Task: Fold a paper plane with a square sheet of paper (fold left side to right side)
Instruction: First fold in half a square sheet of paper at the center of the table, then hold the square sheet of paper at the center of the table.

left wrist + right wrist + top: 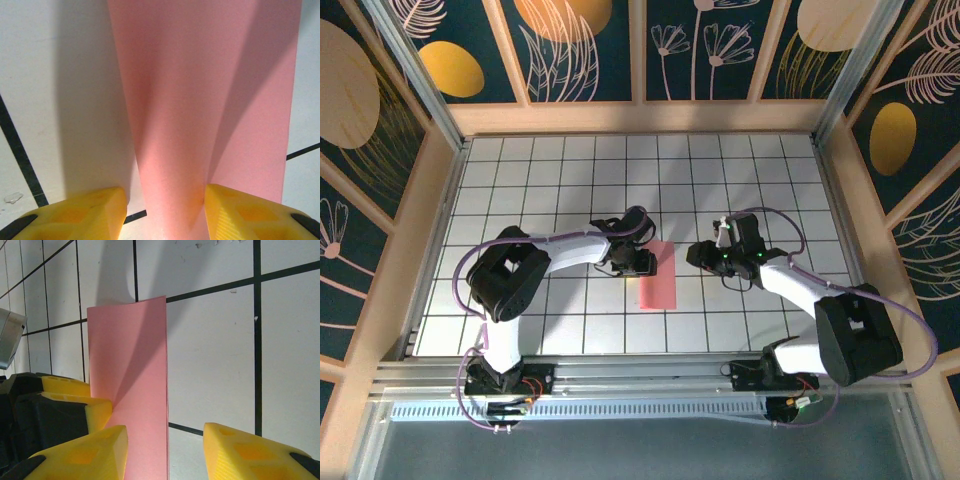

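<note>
Left gripper (165, 200) spread, straddling sheet of paper (200, 100), middle of table (520, 200) | right gripper (165, 432) spread, near its right edge

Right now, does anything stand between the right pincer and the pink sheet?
Nothing visible. Only bare white tile lies between the right pincer and the square sheet of paper. The left pincer sits at the sheet's opposite edge.
</note>
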